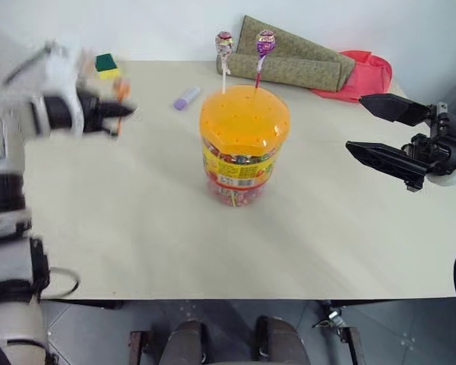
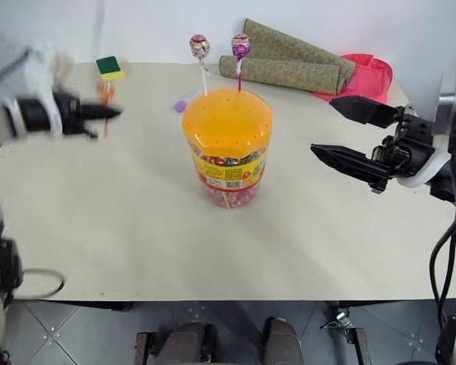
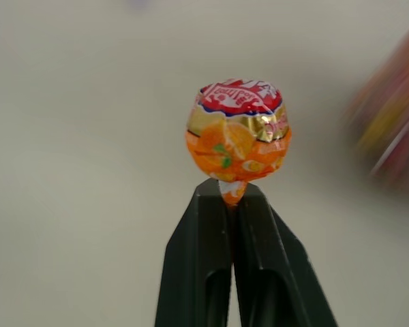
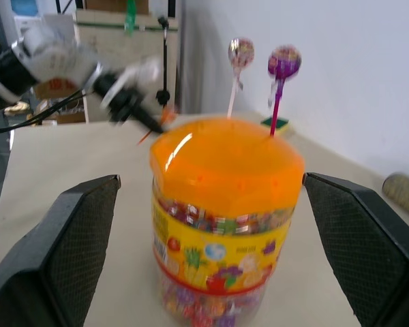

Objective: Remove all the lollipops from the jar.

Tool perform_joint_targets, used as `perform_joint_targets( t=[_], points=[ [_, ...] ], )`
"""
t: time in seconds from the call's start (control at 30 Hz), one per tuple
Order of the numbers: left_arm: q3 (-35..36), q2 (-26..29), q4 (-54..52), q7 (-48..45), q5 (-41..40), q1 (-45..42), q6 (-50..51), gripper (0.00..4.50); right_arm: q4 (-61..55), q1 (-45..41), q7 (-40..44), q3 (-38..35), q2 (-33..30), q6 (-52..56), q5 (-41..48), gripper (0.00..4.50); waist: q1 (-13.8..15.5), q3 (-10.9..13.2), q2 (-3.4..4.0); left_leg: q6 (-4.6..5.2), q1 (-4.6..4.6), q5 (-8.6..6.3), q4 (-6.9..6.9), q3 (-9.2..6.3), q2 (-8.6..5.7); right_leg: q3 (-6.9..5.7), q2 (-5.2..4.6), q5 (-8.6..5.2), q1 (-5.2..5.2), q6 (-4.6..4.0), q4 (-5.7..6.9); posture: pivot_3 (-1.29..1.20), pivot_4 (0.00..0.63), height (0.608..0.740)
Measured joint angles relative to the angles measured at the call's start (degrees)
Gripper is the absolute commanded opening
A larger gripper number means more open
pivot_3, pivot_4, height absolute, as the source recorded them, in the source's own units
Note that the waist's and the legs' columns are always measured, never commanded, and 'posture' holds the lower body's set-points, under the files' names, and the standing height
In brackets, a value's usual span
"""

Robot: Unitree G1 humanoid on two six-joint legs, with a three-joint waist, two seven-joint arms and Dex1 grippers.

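Left gripper [image 3: 233,197] pinches the orange lollipop [image 3: 237,136] by its stick just under the head, out left of the jar [image 1: 240,148]. Right gripper [image 2: 348,133] spread wide, empty, beside the jar. We still have the pink [image 1: 224,43] and purple [image 1: 265,42] ones standing in the lid. We'd judge them light, thin-sticked, wrapper slick: grip the stick near the head, pull straight up.
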Motion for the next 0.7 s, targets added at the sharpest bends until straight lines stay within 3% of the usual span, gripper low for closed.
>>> perform_joint_targets(
  t=[0.1,0.3,0.4,0.7],
  points=[
    [-2.3,-0.1,0.8,1.9,0.5,2.6,3.7,0.06,0.0,0.0,1.5,0.9,0.1,0.0,-0.1,4.5,0.7,0.3,-0.51,0.0,-0.2,0.0,0.14,-0.13,0.01,-0.11,0.0,0.0,-0.05,0.0,0.0,0.0,0.15,0.74],
    [-2.9,0.2,3.3,4.2,1.7,0.9,6.5,0.06,0.7,0.1,3.4,1.1,0.1,0.0,-0.9,4.5,0.8,0.3,-0.51,0.01,-0.19,-0.01,0.16,-0.14,-0.07,-0.12,-0.07,0.01,-0.01,0.01,-0.01,0.0,0.15,0.74],
    [-3.2,0.1,4.2,4.6,1.6,0.0,8.1,0.75,1.8,0.1,4.0,1.1,0.1,0.0,-1.3,4.5,0.5,0.2,-0.49,0.0,-0.13,0.0,0.14,-0.09,-0.06,-0.08,-0.06,0.01,-0.01,0.01,0.02,0.0,0.15,0.74],
    [-2.5,-0.3,4.0,4.7,0.2,-1.5,12.2,3.36,2.2,0.0,4.4,1.0,0.0,0.0,-1.4,4.5,0.5,0.2,-0.46,-0.01,-0.07,0.0,0.14,-0.05,-0.04,-0.02,-0.06,0.01,-0.01,0.01,0.06,0.0,0.15,0.74]
  ],
)
